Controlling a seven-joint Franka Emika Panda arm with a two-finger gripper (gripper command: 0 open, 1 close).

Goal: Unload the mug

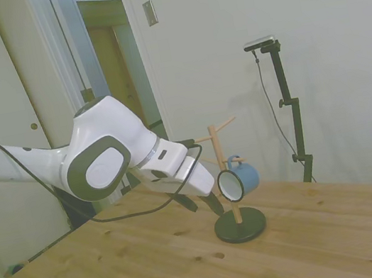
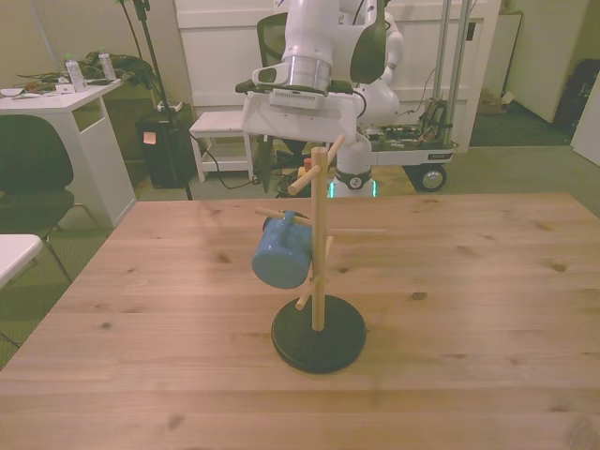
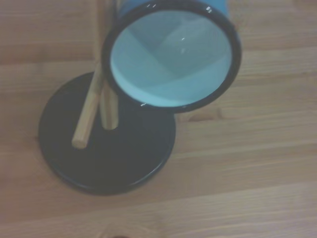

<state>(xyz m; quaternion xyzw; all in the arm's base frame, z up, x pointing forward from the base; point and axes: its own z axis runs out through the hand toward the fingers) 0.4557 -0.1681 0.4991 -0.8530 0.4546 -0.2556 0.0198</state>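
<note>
The light-blue mug (image 1: 240, 180) hangs by its handle on a side peg of the wooden rack (image 1: 217, 149). Its white inside faces my gripper (image 1: 206, 209). My gripper is open, a little short of the mug's rim and well above the table, with nothing between its dark fingers. In the front view the mug (image 2: 281, 254) hangs on the left of the rack's pole (image 2: 319, 248), above the round dark base (image 2: 319, 334). My hand is behind the rack there and its fingers are hidden. The wrist view looks straight into the mug's mouth (image 3: 171, 57), with the base (image 3: 106, 144) below it.
The rack has several bare pegs, one of them (image 2: 302, 178) sticking out near my hand. The wooden table (image 2: 487, 281) spreads wide on both sides of the rack. A white desk (image 2: 56, 103) and a chair (image 2: 33, 173) stand off the table at the front view's left.
</note>
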